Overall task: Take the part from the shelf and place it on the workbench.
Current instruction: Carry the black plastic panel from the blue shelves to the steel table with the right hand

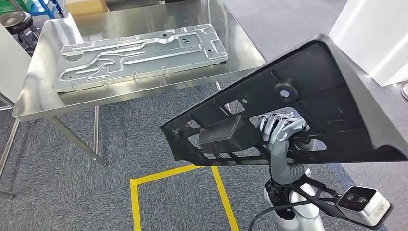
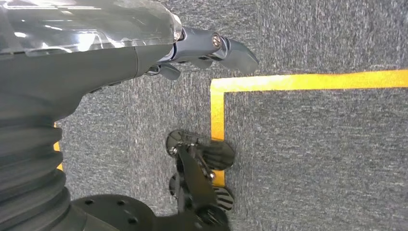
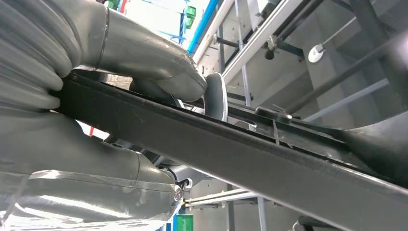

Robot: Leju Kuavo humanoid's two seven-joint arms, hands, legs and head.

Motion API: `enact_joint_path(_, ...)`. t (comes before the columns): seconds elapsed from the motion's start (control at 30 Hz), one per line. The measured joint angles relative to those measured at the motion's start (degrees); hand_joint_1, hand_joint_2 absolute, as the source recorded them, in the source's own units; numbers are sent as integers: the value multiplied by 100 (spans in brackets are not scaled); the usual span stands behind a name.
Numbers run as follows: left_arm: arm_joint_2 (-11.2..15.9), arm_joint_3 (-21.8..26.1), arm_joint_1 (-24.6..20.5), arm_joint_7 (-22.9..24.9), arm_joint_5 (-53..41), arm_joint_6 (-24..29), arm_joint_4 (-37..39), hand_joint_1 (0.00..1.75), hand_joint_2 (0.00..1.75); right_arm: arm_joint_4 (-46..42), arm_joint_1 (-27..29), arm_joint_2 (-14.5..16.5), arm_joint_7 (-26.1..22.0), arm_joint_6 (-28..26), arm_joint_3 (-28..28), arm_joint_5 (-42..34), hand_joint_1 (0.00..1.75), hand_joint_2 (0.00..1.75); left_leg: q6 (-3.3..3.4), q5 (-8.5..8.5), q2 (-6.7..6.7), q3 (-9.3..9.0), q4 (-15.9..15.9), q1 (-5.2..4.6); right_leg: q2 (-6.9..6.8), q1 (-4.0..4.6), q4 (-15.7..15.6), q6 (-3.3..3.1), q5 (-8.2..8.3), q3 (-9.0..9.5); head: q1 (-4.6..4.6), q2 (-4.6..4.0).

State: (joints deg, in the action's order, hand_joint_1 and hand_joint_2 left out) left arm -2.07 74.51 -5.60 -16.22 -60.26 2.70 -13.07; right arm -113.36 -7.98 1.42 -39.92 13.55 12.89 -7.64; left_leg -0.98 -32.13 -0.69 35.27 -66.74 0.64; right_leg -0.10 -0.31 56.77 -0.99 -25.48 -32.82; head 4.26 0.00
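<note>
The part (image 1: 308, 96) is a large black plastic panel with ribs, cut-outs and a raised box. It hangs tilted in the air to the right of the workbench, low in the head view. My right hand (image 1: 281, 129) grips it from underneath, fingers showing through a cut-out. In the right wrist view the thumb and fingers (image 3: 144, 67) clamp the panel's dark edge (image 3: 240, 154). The steel workbench (image 1: 144, 19) stands ahead to the left, apart from the part. My left hand (image 2: 202, 48) hangs over the carpet, holding nothing, fingers apart.
A big silver metal plate (image 1: 144, 55) covers part of the workbench top. A cardboard box (image 1: 86, 6) sits at its far edge and a black stool (image 1: 17, 21) stands beyond its left end. Yellow floor tape (image 1: 178, 173) marks the carpet. A white wall (image 1: 375, 33) rises at right.
</note>
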Motion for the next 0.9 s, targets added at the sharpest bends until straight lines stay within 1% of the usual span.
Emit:
enact_joint_path(0.03,0,0,9,0,-3,-5,0,0,175,3,3,2,0,1,-5,0,175,175,-14,-134,6,229,-401,4,13,9,6,-17,-17,12,0,0)
enact_joint_path(0.07,1,0,18,0,-6,-9,0,0,175,6,7,4,1,2,-13,0,175,175,-26,-181,9,415,-685,6,32,16,12,-25,-42,28,0,0)
enact_joint_path(0.1,1,0,26,-1,-10,-12,0,0,175,10,9,5,1,2,-20,0,175,175,-33,-110,10,506,-763,6,54,19,19,-24,-71,50,0,0)
enact_joint_path(0.13,2,0,29,-2,-13,-15,0,0,175,13,10,5,1,3,-28,-1,175,175,-33,61,11,490,-627,7,77,19,28,-15,-105,82,0,0)
enact_joint_path(0.17,2,0,30,-5,-15,-20,0,0,175,14,10,5,1,4,-34,-1,175,175,-25,298,11,381,-317,8,94,17,38,-3,-146,123,0,0)
enact_joint_path(0.2,4,0,30,-10,-15,-24,0,0,175,14,9,6,1,5,-40,-1,175,175,-8,516,17,226,67,7,104,18,49,13,-187,165,-1,0)
enact_joint_path(0.23,7,0,27,-16,-16,-27,0,0,175,14,7,7,1,8,-51,0,175,175,16,649,24,74,414,1,116,27,69,37,-228,195,-1,0)
enact_joint_path(0.27,9,-1,24,-21,-17,-29,0,0,175,14,5,7,1,9,-64,1,175,175,43,712,31,-31,649,-10,123,34,78,65,-257,212,-1,0)
enact_joint_path(0.3,13,-1,20,-26,-19,-29,0,0,175,14,6,7,1,10,-80,3,175,175,75,703,37,-81,772,-22,131,41,93,98,-271,221,-1,0)
enact_joint_path(0.37,15,-1,17,-31,-22,-28,0,0,175,11,11,7,1,4,-111,11,175,175,143,670,38,-117,815,-23,136,47,118,160,-282,226,-1,0)
enact_joint_path(0.4,15,-1,17,-33,-23,-27,0,0,175,8,13,7,0,1,-124,15,175,175,178,661,39,-148,835,-13,126,41,181,192,-303,216,-1,0)
enact_joint_path(0.43,15,-2,15,-33,-23,-27,0,0,175,4,11,7,0,-2,-139,19,175,175,210,653,39,-190,851,-2,111,34,317,221,-362,155,-2,0)
enact_joint_path(0.47,15,-2,13,-33,-24,-27,0,0,175,1,10,7,0,-1,-151,21,175,175,236,641,38,-227,865,5,95,21,573,252,-468,18,-2,0)
enact_joint_path(0.5,16,-2,12,-33,-22,-27,0,0,175,1,12,7,0,0,-163,20,175,175,255,620,35,-253,868,4,82,6,922,279,-600,-186,-2,0)
enact_joint_path(0.53,16,-2,12,-33,-20,-27,0,0,175,5,18,7,0,5,-172,15,175,175,267,598,33,-272,867,2,76,-6,1299,299,-736,-436,-2,0)
enact_joint_path(0.57,16,-2,13,-33,-13,-27,0,0,175,15,25,7,0,14,-177,7,175,175,270,573,32,-294,866,0,73,-20,1598,314,-811,-661,-2,0)
enact_joint_path(0.6,16,-2,15,-33,-5,-25,0,0,175,28,30,6,1,25,-179,-4,175,175,267,544,33,-325,865,-1,67,-32,1705,320,-776,-797,-2,0)
enact_joint_path(0.63,16,-1,17,-32,5,-23,0,0,175,43,29,5,1,38,-181,-17,175,175,260,512,34,-367,865,0,58,-41,1588,318,-616,-816,-2,0)
enact_joint_path(0.67,15,-1,19,-32,14,-21,0,0,175,55,25,5,1,51,-181,-28,175,175,248,476,35,-418,865,1,45,-47,1275,309,-363,-729,-2,0)
enact_joint_path(0.7,14,0,20,-31,18,-19,0,0,175,62,19,5,1,63,-181,-38,175,175,230,438,36,-462,869,2,24,-47,866,290,-100,-586,-2,0)
enact_joint_path(0.73,13,0,18,-31,21,-18,0,0,175,70,9,5,2,73,-181,-46,175,175,205,405,38,-501,870,-1,4,-31,519,265,38,-459,-2,0)
enact_joint_path(0.77,12,0,15,-32,21,-17,0,0,175,76,1,6,2,79,-181,-53,175,175,172,377,36,-519,875,-3,-9,-13,296,232,101,-378,-2,0)
enact_joint_path(0.8,12,0,14,-32,21,-15,0,0,175,84,-5,6,2,82,-181,-57,175,175,134,359,31,-535,877,-6,-16,7,193,196,109,-346,-2,0)
enact_joint_path(0.83,13,0,13,-33,21,-14,0,0,175,93,-9,7,3,81,-182,-60,175,175,91,356,25,-556,864,-12,-11,20,181,158,76,-338,-2,0)
enact_joint_path(0.9,14,0,11,-33,24,-11,0,0,175,105,-14,7,2,49,-183,-22,175,175,19,322,20,-579,794,-7,-7,10,143,83,118,-271,-1,0)
